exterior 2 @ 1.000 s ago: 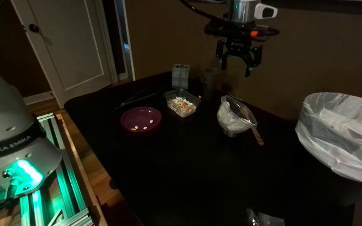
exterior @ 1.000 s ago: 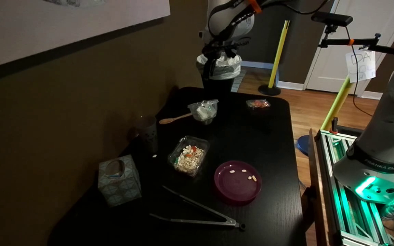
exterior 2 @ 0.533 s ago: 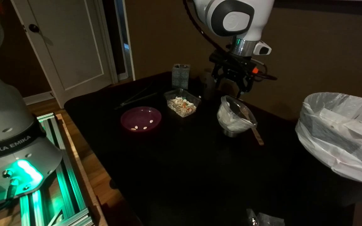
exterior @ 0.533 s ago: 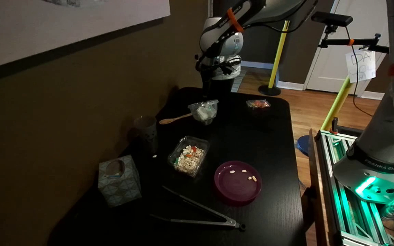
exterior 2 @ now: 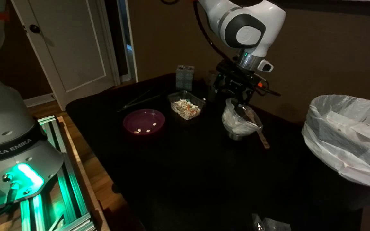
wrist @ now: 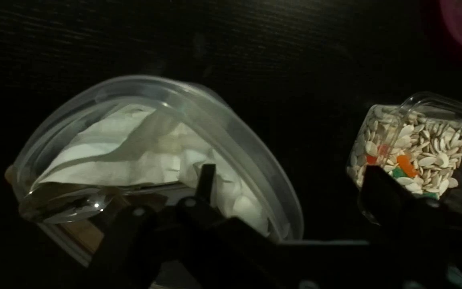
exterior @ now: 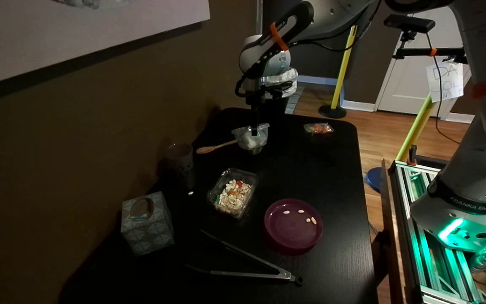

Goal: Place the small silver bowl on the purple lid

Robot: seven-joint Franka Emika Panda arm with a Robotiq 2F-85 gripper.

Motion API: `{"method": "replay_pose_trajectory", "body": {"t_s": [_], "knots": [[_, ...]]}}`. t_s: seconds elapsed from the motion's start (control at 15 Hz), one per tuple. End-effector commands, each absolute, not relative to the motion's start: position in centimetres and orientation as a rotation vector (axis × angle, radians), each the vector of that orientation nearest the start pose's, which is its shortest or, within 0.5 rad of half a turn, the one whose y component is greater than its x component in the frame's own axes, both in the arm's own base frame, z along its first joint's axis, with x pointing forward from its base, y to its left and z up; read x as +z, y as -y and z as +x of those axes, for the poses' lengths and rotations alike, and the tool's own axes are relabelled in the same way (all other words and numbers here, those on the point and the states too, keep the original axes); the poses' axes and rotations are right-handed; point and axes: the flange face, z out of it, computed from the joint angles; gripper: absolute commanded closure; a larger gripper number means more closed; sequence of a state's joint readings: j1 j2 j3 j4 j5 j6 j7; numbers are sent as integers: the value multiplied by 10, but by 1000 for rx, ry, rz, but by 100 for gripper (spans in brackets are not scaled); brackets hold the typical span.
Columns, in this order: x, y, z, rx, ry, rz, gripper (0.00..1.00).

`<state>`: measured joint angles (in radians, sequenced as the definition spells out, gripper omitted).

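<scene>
The pincer point(wrist: 290, 174) stands wide apart, one finger point(wrist: 206, 180) over or inside the tilted clear tub point(wrist: 219, 120), contact unclear.

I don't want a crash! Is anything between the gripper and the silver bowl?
Yes: a clear tub with paper inside sits on or in the silver bowl, under the open gripper. In the wrist view, one finger shows over the paper. The tub probably has to come away first.
</scene>
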<state>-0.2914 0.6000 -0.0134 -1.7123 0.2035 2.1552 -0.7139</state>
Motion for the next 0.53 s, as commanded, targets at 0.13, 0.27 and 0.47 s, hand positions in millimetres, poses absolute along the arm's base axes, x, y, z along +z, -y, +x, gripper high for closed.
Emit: {"method": "replay_pose_trajectory", "body": {"t_s": [0.13,0.27,0.47], "knots": [[227,193,642,122,443,-2880,56],[230,194,645,112,442,-2883,70],[234,195,647,101,441,-2891,94]]}}
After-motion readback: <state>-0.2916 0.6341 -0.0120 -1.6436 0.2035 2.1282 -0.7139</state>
